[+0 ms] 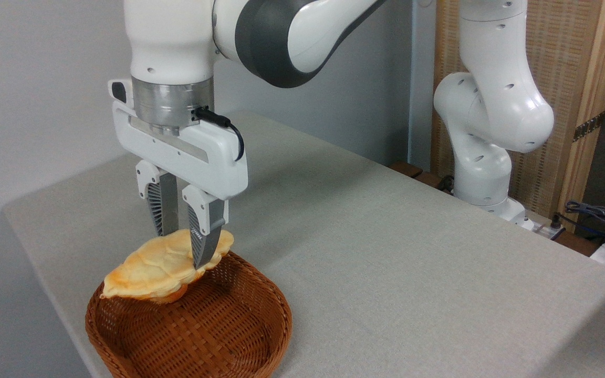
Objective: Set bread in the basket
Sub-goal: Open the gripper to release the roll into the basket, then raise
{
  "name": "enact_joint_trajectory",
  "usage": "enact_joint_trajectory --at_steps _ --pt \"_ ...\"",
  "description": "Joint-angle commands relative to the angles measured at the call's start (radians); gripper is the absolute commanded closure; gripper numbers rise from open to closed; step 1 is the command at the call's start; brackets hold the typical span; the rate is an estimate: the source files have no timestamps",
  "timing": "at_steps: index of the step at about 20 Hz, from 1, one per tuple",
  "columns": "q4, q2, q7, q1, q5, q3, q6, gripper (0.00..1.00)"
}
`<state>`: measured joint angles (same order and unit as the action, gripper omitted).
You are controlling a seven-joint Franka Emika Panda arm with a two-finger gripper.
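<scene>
My gripper [183,247] points straight down and is shut on the bread [150,270], a pale yellow braided loaf with golden-brown patches. The fingers pinch the loaf near its right end, and its left end droops lower. The loaf hangs over the back-left part of the basket [260,304], a reddish-brown wicker basket at the table's near left corner. The loaf's low end sits about level with the basket's rim; whether it touches the rim I cannot tell. The basket's woven floor shows nothing inside.
The grey cloth-covered table [386,252] stretches to the right and back. The arm's white base [483,173] stands at the far right edge, with cables [596,215] beyond it. A wall is close on the left.
</scene>
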<state>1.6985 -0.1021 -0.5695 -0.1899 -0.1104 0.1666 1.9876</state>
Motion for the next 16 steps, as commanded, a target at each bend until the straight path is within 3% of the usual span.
enact_joint_trajectory --at_steps 1,13,16 --pt "-0.025 -0.001 0.013 -0.006 -0.018 0.008 0.0 0.0" --pt "-0.034 0.022 0.011 0.0 -0.02 0.008 -0.015 0.0" --pt "-0.033 0.074 0.007 0.007 -0.017 0.005 -0.093 0.0"
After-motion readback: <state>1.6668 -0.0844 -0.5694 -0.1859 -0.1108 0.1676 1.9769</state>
